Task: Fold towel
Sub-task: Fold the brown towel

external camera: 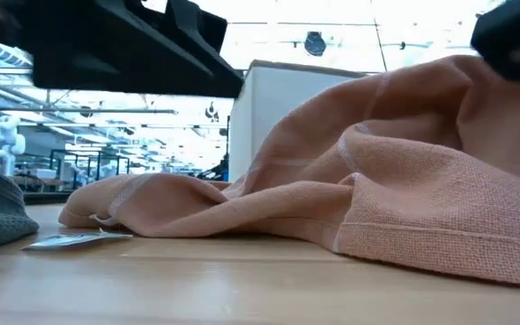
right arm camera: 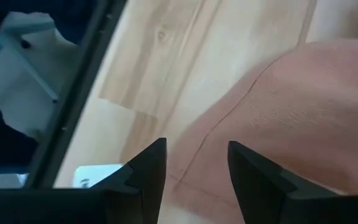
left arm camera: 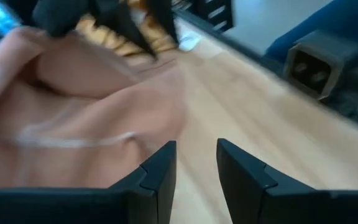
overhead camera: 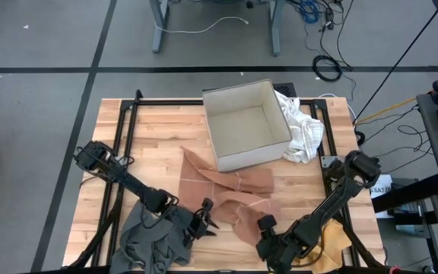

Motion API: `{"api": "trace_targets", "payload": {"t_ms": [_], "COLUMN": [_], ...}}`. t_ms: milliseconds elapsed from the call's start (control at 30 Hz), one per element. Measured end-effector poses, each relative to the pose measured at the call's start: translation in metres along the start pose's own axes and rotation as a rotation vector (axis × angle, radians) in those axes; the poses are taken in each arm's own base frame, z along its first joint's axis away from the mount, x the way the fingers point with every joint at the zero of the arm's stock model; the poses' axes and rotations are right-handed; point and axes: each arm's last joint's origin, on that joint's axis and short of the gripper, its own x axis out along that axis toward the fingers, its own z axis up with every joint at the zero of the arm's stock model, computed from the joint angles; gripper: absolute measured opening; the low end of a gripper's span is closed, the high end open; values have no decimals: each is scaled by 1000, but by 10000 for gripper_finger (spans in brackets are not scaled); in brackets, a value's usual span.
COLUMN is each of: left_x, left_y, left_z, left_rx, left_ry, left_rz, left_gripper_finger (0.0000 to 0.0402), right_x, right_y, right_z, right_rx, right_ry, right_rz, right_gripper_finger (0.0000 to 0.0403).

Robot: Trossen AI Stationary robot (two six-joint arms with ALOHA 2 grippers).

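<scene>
Now down low by the pink towel (overhead camera: 230, 194), lower middle of the frame: left claw (overhead camera: 206, 215) and right claw (overhead camera: 265, 225), both apart, empty, ready to grab edges.

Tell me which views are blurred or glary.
Left wrist view: motion-smeared, the pink towel soft. Low view: bright ceiling glare behind the white box, nearest wood out of focus. High and right wrist views: evenly lit, fairly sharp.

A salmon-pink towel (overhead camera: 230, 190) is lying beside a white box (overhead camera: 245, 125); a grey cloth (overhead camera: 150, 240) is bunching nearby on pale striped wood (overhead camera: 166, 122).
</scene>
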Motion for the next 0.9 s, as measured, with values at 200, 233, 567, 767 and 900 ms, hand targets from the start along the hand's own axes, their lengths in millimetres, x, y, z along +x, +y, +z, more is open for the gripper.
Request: {"api": "trace_targets", "payload": {"t_ms": [200,233,567,767,900], "left_x": [0,0,0,0,0], "left_y": [0,0,1,2,4], "left_z": [2,3,4,7,8], "left_rx": [-26,-27,-27,-5,-8], "left_ry": [-26,-28,-43,-78,-86], "left_rz": [-5,-4,2,14,21], "left_gripper_finger": [121,122,121,122,122], "right_x": [26,30,37,23,13], "right_y": [-8,-9,-26,-47,-60], "right_z": [-3,-3,13,41,56], "right_rx": [6,14,2,11,-8], "right_ry": [54,60,-24,-204,-310], "right_rz": [-41,-46,-32,-12,-6], "right_gripper_finger": [157,157,17,4,3]}}
